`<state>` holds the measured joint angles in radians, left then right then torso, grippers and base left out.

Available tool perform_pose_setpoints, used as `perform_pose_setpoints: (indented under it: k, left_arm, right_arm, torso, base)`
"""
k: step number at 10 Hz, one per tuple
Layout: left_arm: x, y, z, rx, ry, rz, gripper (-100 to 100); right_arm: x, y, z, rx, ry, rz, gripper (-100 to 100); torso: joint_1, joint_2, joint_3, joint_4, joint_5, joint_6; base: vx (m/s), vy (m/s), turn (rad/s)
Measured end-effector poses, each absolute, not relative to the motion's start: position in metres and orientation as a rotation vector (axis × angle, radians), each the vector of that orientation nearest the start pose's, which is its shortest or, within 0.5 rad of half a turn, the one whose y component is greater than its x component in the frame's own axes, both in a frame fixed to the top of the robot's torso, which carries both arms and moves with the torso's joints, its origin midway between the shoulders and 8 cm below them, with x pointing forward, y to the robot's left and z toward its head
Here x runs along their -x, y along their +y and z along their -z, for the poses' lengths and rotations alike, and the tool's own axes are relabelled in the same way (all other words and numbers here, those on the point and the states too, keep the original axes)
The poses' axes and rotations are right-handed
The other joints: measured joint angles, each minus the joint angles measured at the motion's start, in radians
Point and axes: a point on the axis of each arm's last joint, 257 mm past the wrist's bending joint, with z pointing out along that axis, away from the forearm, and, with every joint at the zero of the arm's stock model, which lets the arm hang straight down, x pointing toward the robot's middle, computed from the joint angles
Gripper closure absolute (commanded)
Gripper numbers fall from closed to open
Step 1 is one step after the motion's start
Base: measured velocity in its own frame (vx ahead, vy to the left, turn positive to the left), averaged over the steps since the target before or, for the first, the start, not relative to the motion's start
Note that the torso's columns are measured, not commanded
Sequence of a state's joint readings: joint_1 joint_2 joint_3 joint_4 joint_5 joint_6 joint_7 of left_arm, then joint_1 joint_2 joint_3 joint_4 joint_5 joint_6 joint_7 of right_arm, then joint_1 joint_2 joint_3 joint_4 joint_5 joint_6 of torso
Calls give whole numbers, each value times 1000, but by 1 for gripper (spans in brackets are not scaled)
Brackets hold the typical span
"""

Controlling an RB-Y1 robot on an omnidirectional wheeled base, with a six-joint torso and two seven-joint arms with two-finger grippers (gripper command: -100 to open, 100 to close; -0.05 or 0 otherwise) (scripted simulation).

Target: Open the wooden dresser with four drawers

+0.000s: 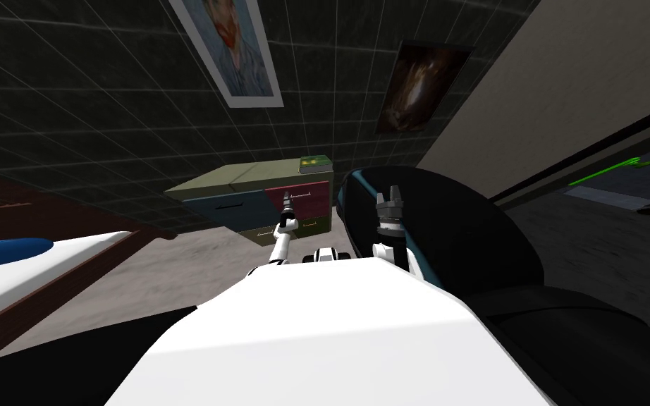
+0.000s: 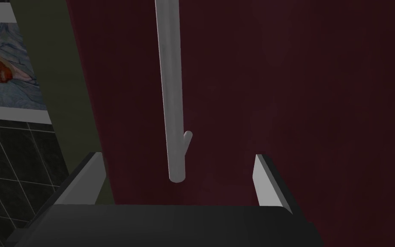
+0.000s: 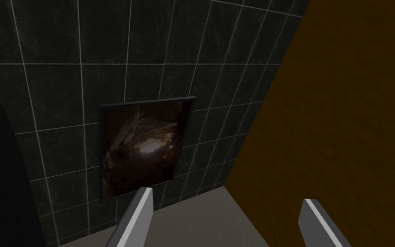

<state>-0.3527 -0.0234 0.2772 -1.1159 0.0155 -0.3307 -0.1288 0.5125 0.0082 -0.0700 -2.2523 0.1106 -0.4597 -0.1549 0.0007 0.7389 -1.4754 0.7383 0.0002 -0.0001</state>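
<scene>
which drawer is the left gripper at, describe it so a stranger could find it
Against the dark tiled wall stands a low olive-topped dresser with four drawer fronts. The one before the left gripper is the dark red upper front with a light grey bar handle, beside a dark blue front.

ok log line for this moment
left gripper: open, lined up on grey handle | dark red drawer: closed | right gripper: open, by dark chair

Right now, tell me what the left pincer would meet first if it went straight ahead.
Probably the dark red drawer front: the left pincer's open fingers straddle the grey bar handle, so their tips should reach the panel first. Depth is unclear.
</scene>
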Motion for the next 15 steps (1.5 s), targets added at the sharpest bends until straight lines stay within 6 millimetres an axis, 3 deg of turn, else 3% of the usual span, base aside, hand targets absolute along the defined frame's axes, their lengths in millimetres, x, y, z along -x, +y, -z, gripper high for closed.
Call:
perform_pose_setpoints:
  k: [3,4,8,15]
  left_arm:
    - [-635,273,182,1126,965,1154,-100]
    - [-635,273,182,1126,965,1156,100]
    - [-611,276,195,1118,994,1157,100]
    - [-571,283,195,1084,996,1167,100]
  right_arm:
    - [-352,-297,0,-717,678,-1279,0]
    - [-352,-297,0,-717,678,-1279,0]
    - [-352,-297,0,-717,678,-1279,0]
    - [-352,-297,0,-717,678,-1279,0]
  torso:
    - [-2,-4,-2,-1,0,0]
    - [-2,-4,-3,-1,0,0]
    - [2,-6,-4,-1,0,0]
    - [6,-5,-3,-1,1,-3]
  base:
    - [-46,12,-10]
    - [92,-25,78]
    - [78,-27,46]
    - [66,-23,43]
